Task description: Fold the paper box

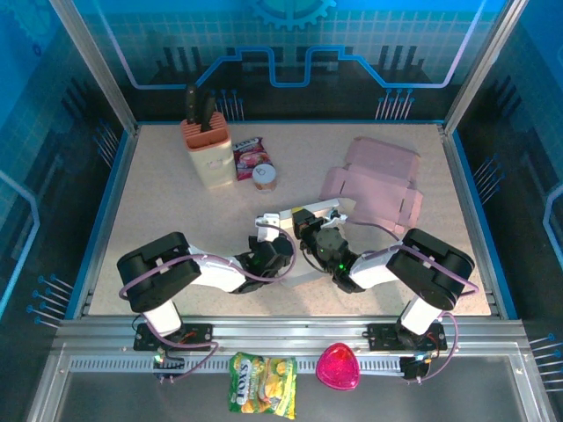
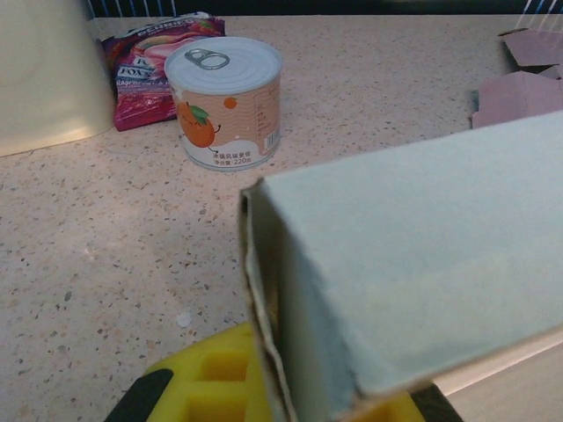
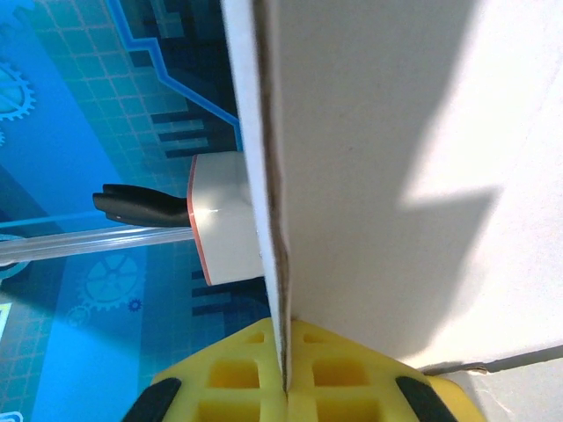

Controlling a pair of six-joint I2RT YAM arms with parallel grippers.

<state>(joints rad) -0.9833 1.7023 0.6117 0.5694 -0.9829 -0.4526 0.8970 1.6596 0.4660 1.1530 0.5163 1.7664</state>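
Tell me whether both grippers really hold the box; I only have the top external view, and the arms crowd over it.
Observer: On the right wrist camera, an edge of the paper box runs straight into the seam of the right gripper, and its yellow fingers are closed on it.
Operator: And the left one?
Observer: On the left wrist camera, a corner of the box fills the gap of the left gripper, with yellow showing tight against it on both sides.
Operator: Anything ahead of that left gripper?
Observer: A sealed can with an orange printed on it stands upright beyond the box, apart from it.
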